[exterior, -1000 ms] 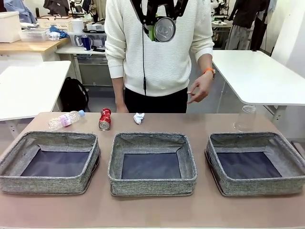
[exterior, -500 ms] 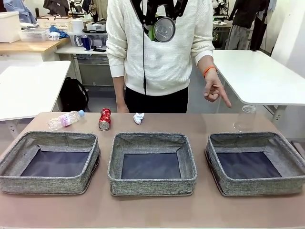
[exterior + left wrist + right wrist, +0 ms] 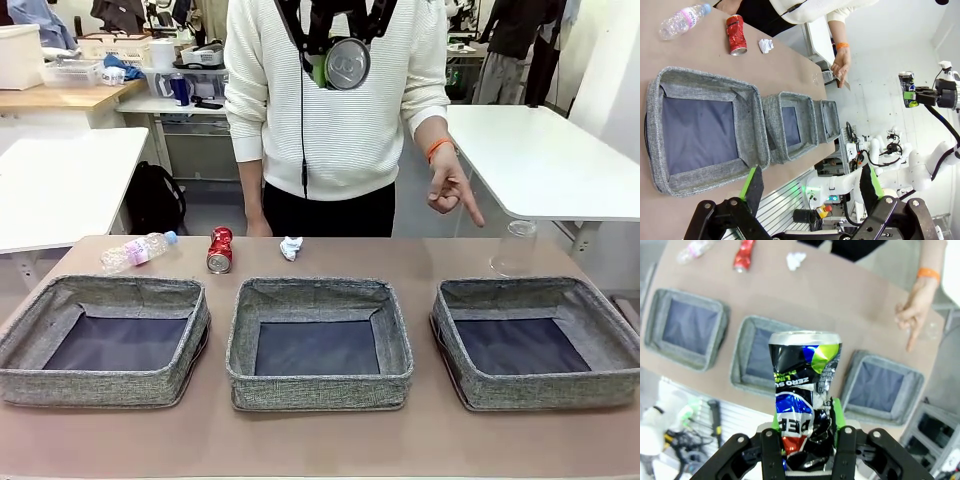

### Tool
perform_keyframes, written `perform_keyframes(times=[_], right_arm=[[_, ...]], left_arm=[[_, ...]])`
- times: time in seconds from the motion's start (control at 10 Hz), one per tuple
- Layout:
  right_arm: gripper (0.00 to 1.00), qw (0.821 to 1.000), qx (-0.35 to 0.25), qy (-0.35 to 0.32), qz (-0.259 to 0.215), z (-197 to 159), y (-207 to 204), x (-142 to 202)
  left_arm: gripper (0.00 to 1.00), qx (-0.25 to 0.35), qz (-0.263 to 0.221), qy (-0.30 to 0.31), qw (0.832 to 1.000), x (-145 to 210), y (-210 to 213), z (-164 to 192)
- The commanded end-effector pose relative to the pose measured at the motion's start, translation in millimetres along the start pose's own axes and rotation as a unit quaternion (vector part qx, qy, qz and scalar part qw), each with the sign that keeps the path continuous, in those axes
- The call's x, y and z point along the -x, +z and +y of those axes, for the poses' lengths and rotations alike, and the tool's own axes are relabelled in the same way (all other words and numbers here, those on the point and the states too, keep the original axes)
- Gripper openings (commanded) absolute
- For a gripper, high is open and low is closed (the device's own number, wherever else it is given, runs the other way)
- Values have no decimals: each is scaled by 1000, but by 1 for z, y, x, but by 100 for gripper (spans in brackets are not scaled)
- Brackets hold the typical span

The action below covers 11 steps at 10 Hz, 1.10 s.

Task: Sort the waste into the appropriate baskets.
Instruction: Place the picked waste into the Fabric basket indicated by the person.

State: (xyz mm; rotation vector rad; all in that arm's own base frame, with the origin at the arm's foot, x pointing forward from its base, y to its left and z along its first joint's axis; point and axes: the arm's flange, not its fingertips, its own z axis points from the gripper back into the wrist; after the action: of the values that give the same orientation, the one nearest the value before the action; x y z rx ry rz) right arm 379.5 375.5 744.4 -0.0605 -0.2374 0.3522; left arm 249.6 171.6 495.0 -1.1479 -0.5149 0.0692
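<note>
Moved: the person's hand [image 3: 450, 190] hung loose by the waist a second ago and now points one finger downward, right of centre in the front view. The litter on the table [image 3: 420, 260] hasn't budged.
Right gripper [image 3: 806, 417]: closed most of the way, with its green pads clamped on the lower half of the dark can [image 3: 805, 385]. It holds the can on its side, high over the table, at the centre of the right wrist view.
Same can, front view: top centre of the frame, round end facing the camera.
Left gripper [image 3: 810, 175]: jaws spread wide with nothing between them and touching nothing, at the bottom of the left wrist view, just off the near table edge.
Baskets: three in a row across the lower half of the front view, left [image 3: 100, 385], middle [image 3: 320, 385] and right [image 3: 540, 390], dark bottoms showing.
Cans: two, the dark one in the grip and the red crushed can [image 3: 220, 249] lying on the table, left of centre behind the baskets.
Bottle: one clear bottle [image 3: 137, 251] on its side, just left of the red can.
Paper: one white paper wad [image 3: 291, 247], just right of the red can.
Clear plastic [image 3: 515, 248]: one piece, standing behind the right basket, below the pointing finger.
</note>
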Motion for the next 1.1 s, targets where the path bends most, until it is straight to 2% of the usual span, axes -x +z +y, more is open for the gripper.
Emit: perform_keyframes(times=[0.0, 0.3, 0.6, 0.7, 0.8, 1.0], right_arm=[[41, 999, -12, 39, -1, -47, -37, 47], [41, 999, -14, 36, 5, -119, -109, 125], [41, 999, -36, 19, -8, -169, -159, 185], [41, 999, -28, -2, 25, -181, -181, 194], [41, 997, -38, -52, 40, -195, -208, 198], [41, 991, -70, -109, 33, -205, -255, 202]], left_arm=[[100, 9, -4, -12, 1000, -1, -1, -2], [100, 9, -4, -12, 1000, -1, -1, -2], [100, 9, -4, -12, 1000, -1, -1, -2], [100, 9, -4, -12, 1000, -1, -1, -2], [100, 9, -4, -12, 1000, -1, -1, -2], [100, 9, -4, -12, 1000, -1, -1, -2]])
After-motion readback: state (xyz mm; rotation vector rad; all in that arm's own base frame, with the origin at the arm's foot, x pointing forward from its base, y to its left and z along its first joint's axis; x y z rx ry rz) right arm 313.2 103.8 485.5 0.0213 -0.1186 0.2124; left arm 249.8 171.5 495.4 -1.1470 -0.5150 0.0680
